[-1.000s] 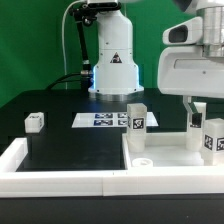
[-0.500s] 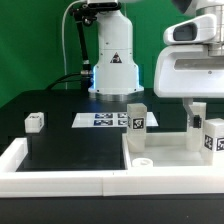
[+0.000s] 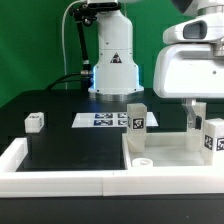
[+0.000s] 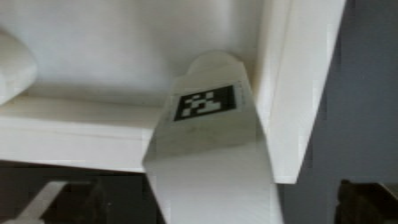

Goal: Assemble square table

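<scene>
The white square tabletop (image 3: 165, 165) lies at the front of the exterior view's right. One tagged leg (image 3: 136, 117) stands at its back left corner and another (image 3: 213, 138) at its right edge. A third leg (image 3: 197, 124) stands between them, and my gripper (image 3: 194, 116) is over the one at the right edge. In the wrist view this leg (image 4: 206, 130), with its tag, runs down between my fingers (image 4: 365, 198). My gripper (image 4: 205, 205) straddles the leg with a gap showing beside it, so it is open. A fourth leg (image 3: 35, 122) lies loose on the black table at the exterior view's left.
The marker board (image 3: 100, 120) lies flat in the middle, in front of the robot base (image 3: 112, 70). A long white border rail (image 3: 60, 178) runs along the front and left edges. A round boss (image 3: 143, 160) sits on the tabletop's near left corner.
My hand has turned over the right-edge leg. The legs and the tabletop have not visibly moved.
</scene>
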Controlling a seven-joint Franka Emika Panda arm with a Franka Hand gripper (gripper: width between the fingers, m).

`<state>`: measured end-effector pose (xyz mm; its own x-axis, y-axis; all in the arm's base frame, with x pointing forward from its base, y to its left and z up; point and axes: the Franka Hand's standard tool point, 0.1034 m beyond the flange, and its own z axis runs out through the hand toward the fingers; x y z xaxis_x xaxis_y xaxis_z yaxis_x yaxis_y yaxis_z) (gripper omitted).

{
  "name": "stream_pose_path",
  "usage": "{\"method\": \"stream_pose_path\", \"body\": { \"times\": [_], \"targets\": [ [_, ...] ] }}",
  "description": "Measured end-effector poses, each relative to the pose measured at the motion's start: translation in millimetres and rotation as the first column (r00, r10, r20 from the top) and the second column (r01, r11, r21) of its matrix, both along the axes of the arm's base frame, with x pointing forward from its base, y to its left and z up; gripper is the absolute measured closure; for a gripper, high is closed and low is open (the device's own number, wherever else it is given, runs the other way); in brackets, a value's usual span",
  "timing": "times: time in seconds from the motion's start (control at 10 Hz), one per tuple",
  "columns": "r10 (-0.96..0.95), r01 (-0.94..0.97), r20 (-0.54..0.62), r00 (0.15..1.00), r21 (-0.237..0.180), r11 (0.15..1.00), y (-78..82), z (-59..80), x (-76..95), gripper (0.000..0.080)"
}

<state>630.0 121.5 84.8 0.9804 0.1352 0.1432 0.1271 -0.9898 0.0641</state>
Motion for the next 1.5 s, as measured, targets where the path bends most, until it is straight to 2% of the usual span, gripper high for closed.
{"method": "stream_pose_path", "body": {
  "times": [0.1, 0.3, 0.4, 0.5, 0.7, 1.0, 1.3, 1.5],
  "targets": [
    [-0.005, 0.005, 0.0, 1.0, 0.001, 1.0, -0.1, 0.0, 0.0, 0.0151],
    [-0.005, 0.005, 0.0, 1.0, 0.001, 1.0, -0.4, 0.0, 0.1, 0.0403],
    [-0.016, 0.016, 0.001, 1.0, 0.003, 1.0, -0.3, 0.0, 0.1, 0.0403],
    [-0.032, 0.032, 0.001, 0.999, 0.005, 0.999, -0.4, 0.0, 0.1, 0.0509],
    [-0.086, 0.086, 0.003, 0.996, 0.014, 0.996, -0.4, -0.1, 0.0, 0.0509],
    [-0.359, 0.358, 0.004, 0.933, 0.06, 0.932, -4.0, 0.6, 1.0, 0.0509],
    [-0.667, 0.665, -0.018, 0.744, 0.108, 0.739, -5.1, -0.9, -1.0, 0.0509],
    [-0.781, 0.778, -0.03, 0.623, 0.123, 0.616, -6.6, -1.2, -1.8, 0.0509]
  ]
}}
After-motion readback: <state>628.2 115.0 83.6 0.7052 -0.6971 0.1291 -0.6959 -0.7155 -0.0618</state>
